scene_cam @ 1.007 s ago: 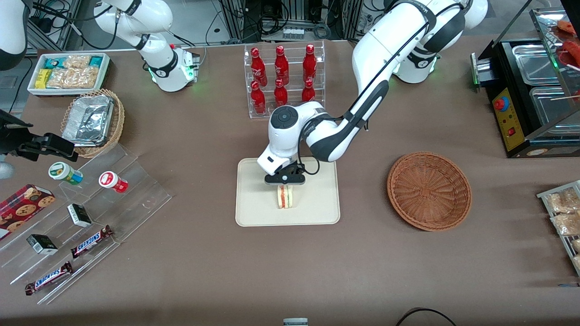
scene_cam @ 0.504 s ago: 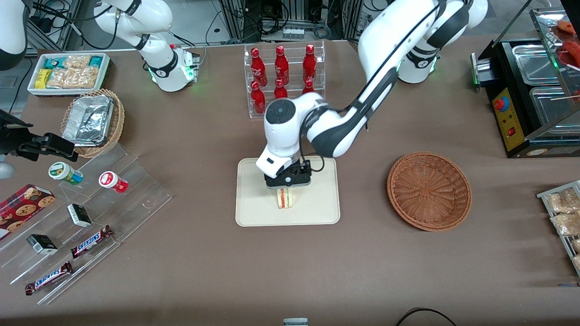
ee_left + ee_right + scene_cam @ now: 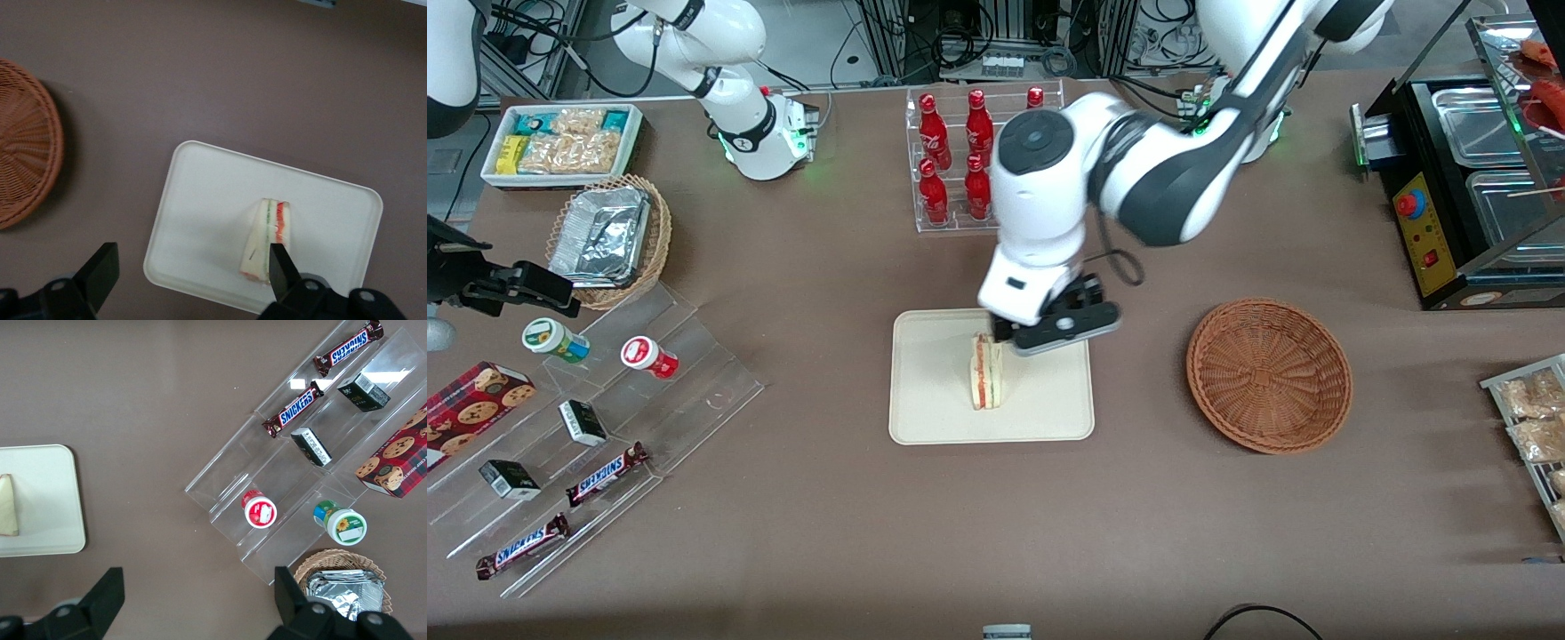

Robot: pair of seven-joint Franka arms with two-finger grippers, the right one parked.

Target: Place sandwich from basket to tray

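The sandwich [image 3: 987, 373] stands on its edge on the cream tray [image 3: 934, 413], with its red and green filling showing. It also shows in the left wrist view [image 3: 267, 237] and the right wrist view [image 3: 8, 507]. My left gripper [image 3: 1058, 327] is open and empty. It hangs above the tray on the side nearest the basket, clear of the sandwich. The wrist view shows its two black fingers [image 3: 100, 272] spread wide over the tray [image 3: 200, 200]. The reddish-brown basket [image 3: 1269, 373] is empty and lies beside the tray toward the working arm's end.
A clear rack of red bottles [image 3: 960, 160] stands farther from the camera than the tray. A clear stepped display [image 3: 605, 400] with candy bars and cups, a light wicker basket of foil containers [image 3: 609, 236] and a white snack bin [image 3: 560, 142] lie toward the parked arm's end. A black food warmer [image 3: 1476, 178] stands at the working arm's end.
The gripper has let go of the sandwich, opened, risen and moved toward the basket. The sandwich stays on the tray.
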